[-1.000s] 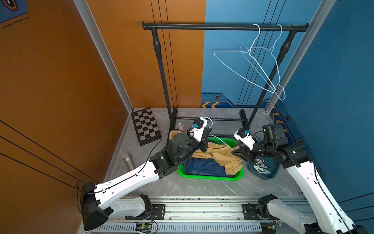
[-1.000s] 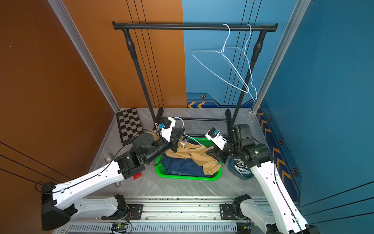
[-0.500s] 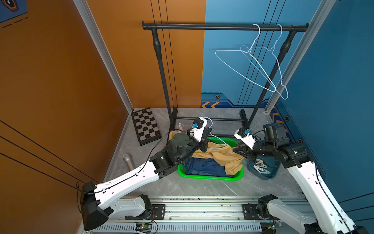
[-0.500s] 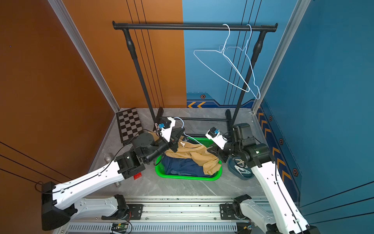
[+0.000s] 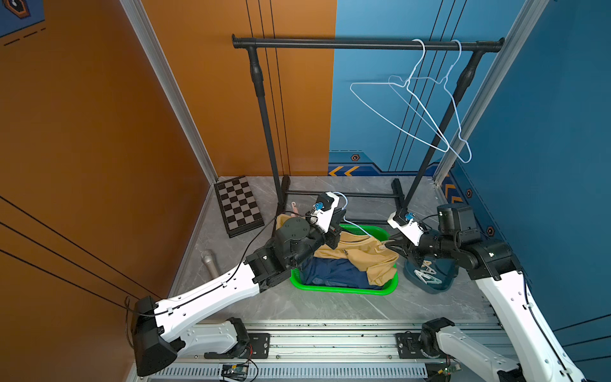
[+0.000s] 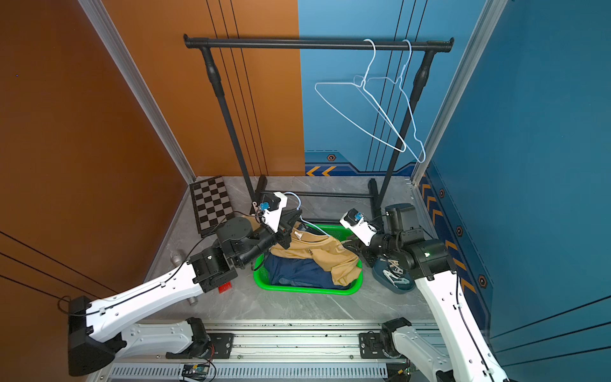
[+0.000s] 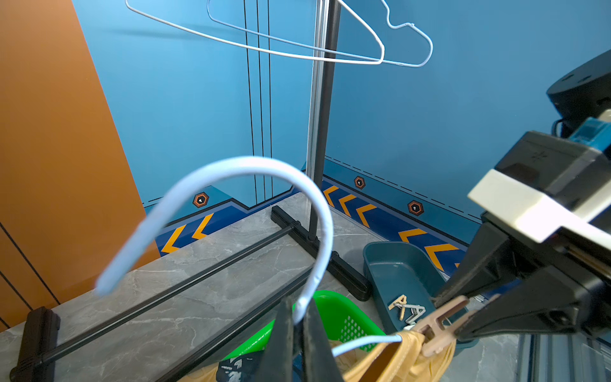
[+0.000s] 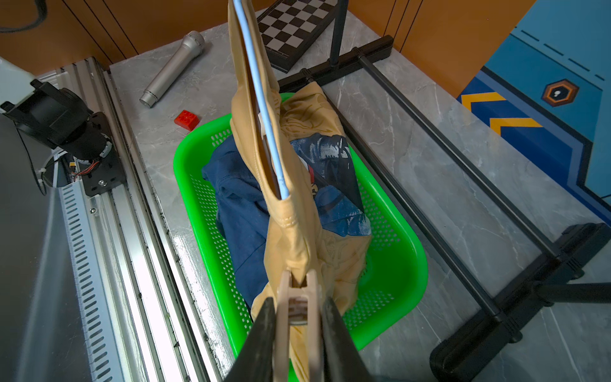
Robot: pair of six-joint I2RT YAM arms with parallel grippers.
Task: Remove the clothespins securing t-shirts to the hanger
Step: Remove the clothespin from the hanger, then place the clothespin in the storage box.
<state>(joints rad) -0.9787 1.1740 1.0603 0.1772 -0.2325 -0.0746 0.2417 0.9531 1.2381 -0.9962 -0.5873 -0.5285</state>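
Pin [image 8: 299, 307]: beige, clamped on the yellow shirt's [image 8: 287, 231] shoulder over the blue hanger [image 8: 264, 115] wire, raised above the green basket [image 8: 185, 158] toward the tabletop's [image 8: 413, 109] right edge. Right pincer [image 8: 298, 301]: narrowed onto the pin's two tails, pads against either side, nothing else in the grip. Left pincer [image 7: 299, 309]: fully closed on the hanger's neck just below the hook, propping wire and shirt up.

Squeeze harder, squarely across the tails, until the pin's mouth is clearly parted from the cloth. Only then draw back along the pin's own line, away from the seam, never sideways. Keep the squeeze constant during the pull; otherwise likely to snap shut on a fold and drag the shirt along. Hold the left grip firm and motionless as a counter-pull. Watch for tails slipping out from between smooth pads. Once free, carry to the blue bin [image 7: 390, 261] by the right edge, just beside the basket, home to other loose pins [image 7: 408, 309], and release there.
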